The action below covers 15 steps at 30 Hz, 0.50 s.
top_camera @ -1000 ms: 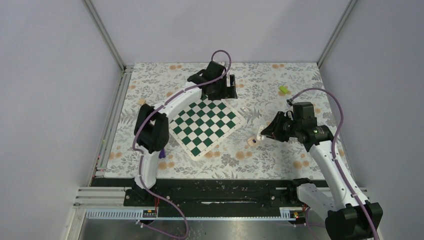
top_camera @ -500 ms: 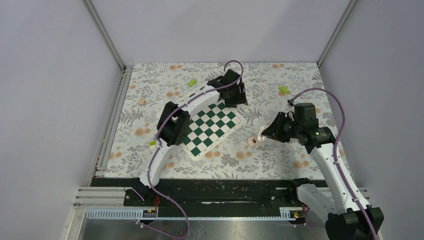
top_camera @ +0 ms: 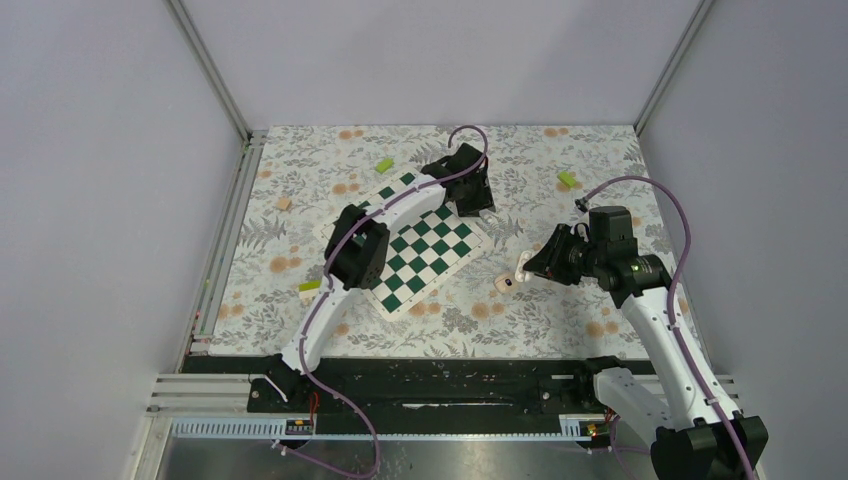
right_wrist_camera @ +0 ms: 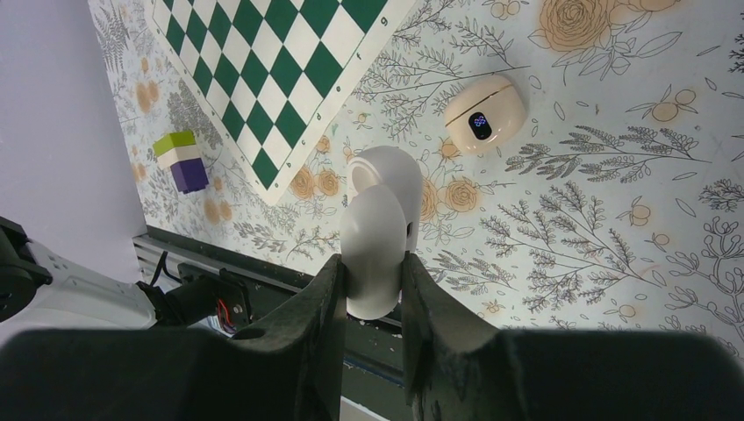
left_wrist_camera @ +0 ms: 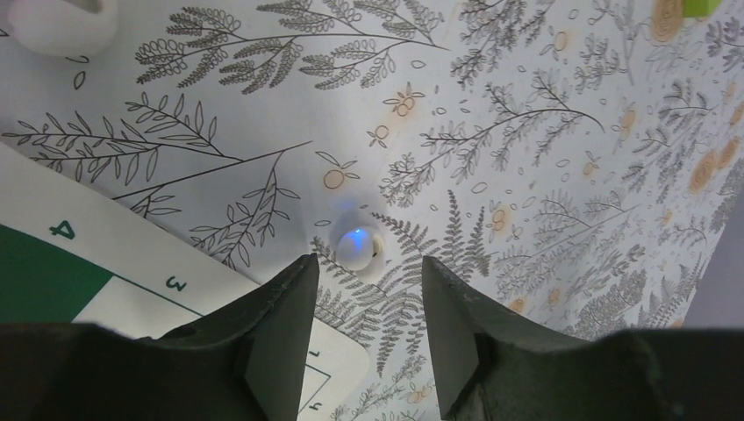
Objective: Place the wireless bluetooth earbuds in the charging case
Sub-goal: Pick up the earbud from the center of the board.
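Early stage; nothing appears seated. Right tool (right_wrist_camera: 371, 263) pinches the open white charging case above the table (right_wrist_camera: 614, 219), another case (right_wrist_camera: 484, 112) lying ahead of its tips. Left tool (left_wrist_camera: 367, 267), fingers spread, faces an earbud (left_wrist_camera: 355, 246) just beyond its tips, ungripped

Bare cloth (left_wrist_camera: 526, 88) all around the earbud (left_wrist_camera: 355, 248), chessboard (left_wrist_camera: 53, 281) corner just beside.
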{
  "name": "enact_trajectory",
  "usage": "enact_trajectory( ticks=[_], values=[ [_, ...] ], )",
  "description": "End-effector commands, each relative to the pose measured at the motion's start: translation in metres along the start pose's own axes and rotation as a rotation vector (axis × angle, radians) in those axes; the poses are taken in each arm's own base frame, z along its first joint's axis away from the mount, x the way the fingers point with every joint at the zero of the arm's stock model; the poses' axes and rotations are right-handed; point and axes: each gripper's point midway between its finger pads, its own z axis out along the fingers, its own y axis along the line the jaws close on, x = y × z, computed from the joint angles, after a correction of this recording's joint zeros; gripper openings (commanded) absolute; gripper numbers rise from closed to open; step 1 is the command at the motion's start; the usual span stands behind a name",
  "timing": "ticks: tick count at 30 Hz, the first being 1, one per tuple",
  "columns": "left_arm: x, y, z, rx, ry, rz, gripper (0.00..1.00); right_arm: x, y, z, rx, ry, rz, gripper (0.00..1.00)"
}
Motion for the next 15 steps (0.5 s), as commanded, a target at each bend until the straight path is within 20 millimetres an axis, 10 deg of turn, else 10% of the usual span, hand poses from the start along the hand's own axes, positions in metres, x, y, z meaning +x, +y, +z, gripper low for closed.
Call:
enact_trajectory(
  ticks=[1,15],
  values=[
    [-0.011,-0.007,-0.001,0.010,-0.032,-0.022,0.47,-0.012,0.008,-0.008,-0.020,-0.050,-0.035,0.00],
    [-0.003,-0.009,0.011,0.042,-0.003,-0.068,0.30,-0.010,0.004,-0.007,-0.004,-0.041,-0.033,0.00]
  ],
)
